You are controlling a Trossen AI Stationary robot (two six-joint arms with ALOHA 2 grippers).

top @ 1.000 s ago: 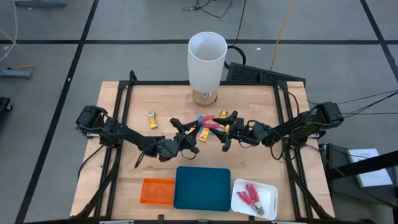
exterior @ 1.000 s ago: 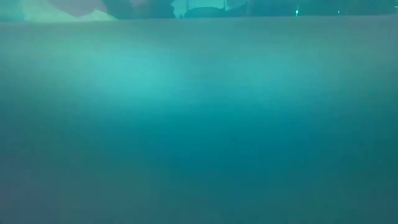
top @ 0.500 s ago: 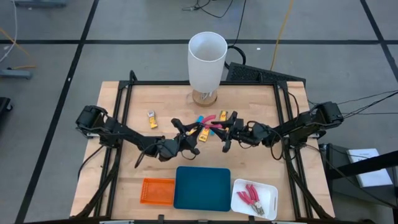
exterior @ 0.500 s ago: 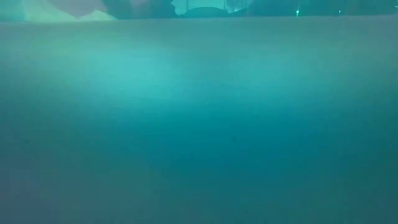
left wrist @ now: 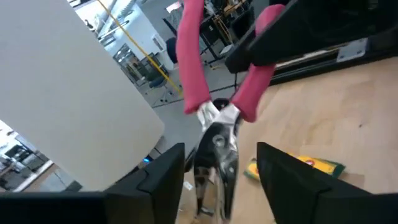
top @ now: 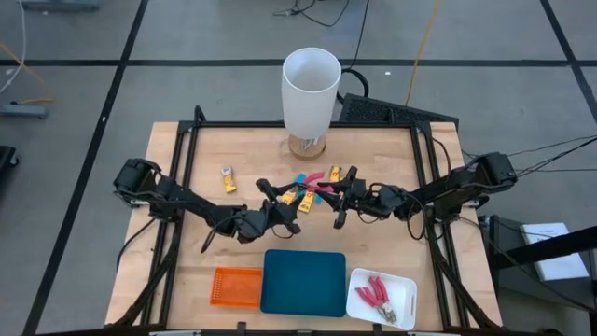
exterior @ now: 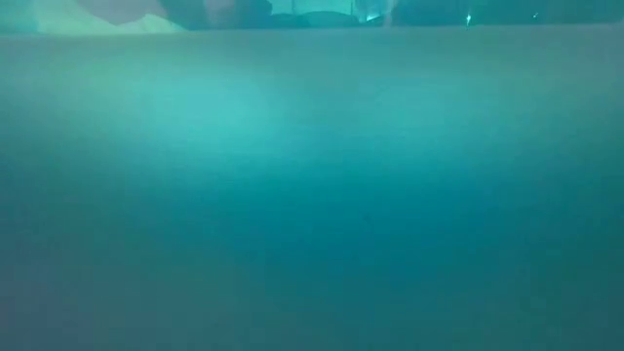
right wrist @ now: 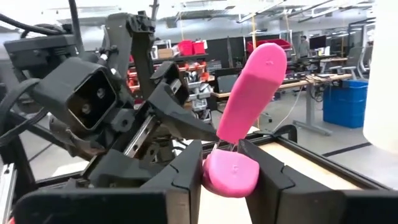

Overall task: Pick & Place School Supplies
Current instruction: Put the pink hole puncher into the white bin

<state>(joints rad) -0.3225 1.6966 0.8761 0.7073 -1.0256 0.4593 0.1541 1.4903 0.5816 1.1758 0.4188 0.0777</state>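
Both dark arms reach inward well above the wooden surface (top: pixel 187 243) and meet near its middle, in front of the tall white cylinder (top: pixel 310 89). The left arm comes in from the left edge, elbow bent, its forearm angled toward the far side. The right arm stretches in almost flat from the right edge.

The right tool (right wrist: pixel 225 163) is clamped on one pink-red handle of the red-handled pliers (right wrist: pixel 245 121); its two fingers (right wrist: pixel 186 171) press that handle's end from both sides, while the other handle sticks up free. The pliers hang in the air between the two tools, above the little group of yellow pieces (top: pixel 290 199) and a light-blue block (top: pixel 300 177) on the surface.

The left tool (left wrist: pixel 219 186) has its fingers (left wrist: pixel 163 180) spread to either side of the pliers' metal head (left wrist: pixel 216 146), with a gap on each side; from its wrist view I cannot be sure whether either finger touches the metal. A yellow piece (left wrist: pixel 292 167) lies on the wood just beyond.

Compared with a second ago, the left tool has loosened around the metal head, and the right tool, which stood wider then, has closed onto the handle. The arms themselves have scarcely shifted.

Nearer the front sit an orange tray (top: pixel 235 287), a teal tray (top: pixel 303 282) and a white tray (top: pixel 403 286) holding another pair of red-handled pliers (top: pixel 375 296). One more yellow piece (top: pixel 227 179) lies apart to the left.
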